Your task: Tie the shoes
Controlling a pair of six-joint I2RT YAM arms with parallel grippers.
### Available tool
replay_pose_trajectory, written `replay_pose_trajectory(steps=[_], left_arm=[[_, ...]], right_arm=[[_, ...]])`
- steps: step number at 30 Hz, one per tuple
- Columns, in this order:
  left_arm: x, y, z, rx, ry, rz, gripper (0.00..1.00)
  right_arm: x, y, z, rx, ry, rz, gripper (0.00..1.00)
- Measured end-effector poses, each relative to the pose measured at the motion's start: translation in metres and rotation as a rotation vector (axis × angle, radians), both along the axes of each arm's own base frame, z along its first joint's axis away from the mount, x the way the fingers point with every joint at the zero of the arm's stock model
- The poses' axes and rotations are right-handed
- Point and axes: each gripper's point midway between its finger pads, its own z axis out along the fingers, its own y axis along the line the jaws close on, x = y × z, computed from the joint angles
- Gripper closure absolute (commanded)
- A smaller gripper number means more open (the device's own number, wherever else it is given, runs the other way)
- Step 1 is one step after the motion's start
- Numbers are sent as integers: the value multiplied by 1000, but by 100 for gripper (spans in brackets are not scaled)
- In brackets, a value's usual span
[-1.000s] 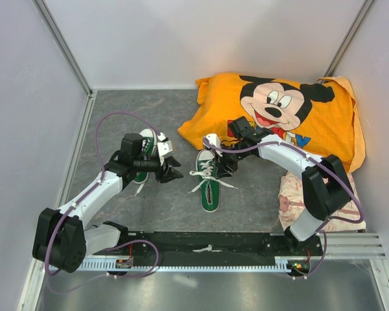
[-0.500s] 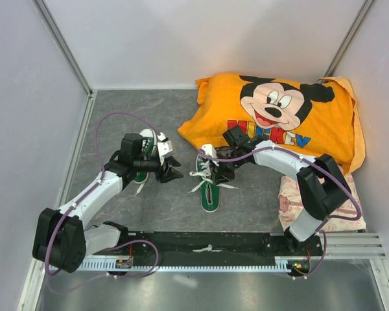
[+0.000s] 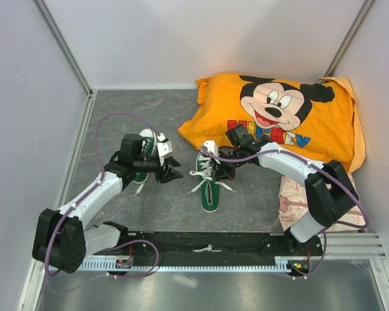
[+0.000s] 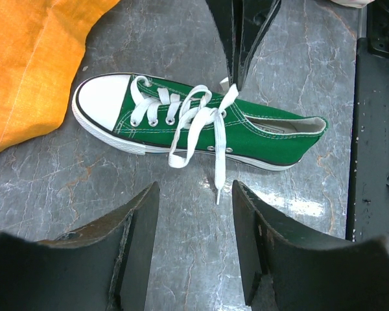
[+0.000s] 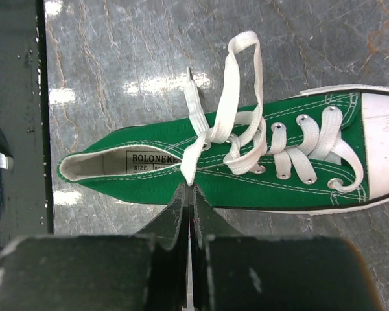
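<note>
We see one green shoe (image 3: pixel 209 191) in the middle of the table (image 3: pixel 117 110), toe toward 12 o'clock, its white lace (image 5: pixel 243 78) loosely looped. Our right claw (image 5: pixel 189 189) sits at the shoe's 3 o'clock side, fingers pressed together on one lace end. Our left claw (image 4: pixel 196 188) hovers at its 9 o'clock, jaws spread, holding nothing. The second shoe (image 3: pixel 148 137) lies farther toward 9 o'clock, partly under the left arm (image 3: pixel 97 191). An orange cloth (image 3: pixel 279 123) lies at 1 o'clock.
</note>
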Motion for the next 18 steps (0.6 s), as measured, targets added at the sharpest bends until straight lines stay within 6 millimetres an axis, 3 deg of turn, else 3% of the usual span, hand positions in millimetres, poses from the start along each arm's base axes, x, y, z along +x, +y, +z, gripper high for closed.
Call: replay_pose_trajectory(steps=[8, 14, 18], left_arm=[[-17, -14, -7, -1, -93, -3, 40], [-30, -38, -9, -27, -140, 5, 38], [-27, -52, -7, -51, -155, 35, 38]], right_arm=[[-1, 7, 22, 70, 34, -98, 100], [-4, 10, 19, 94, 106, -181, 100], [-7, 11, 18, 116, 144, -232, 100]])
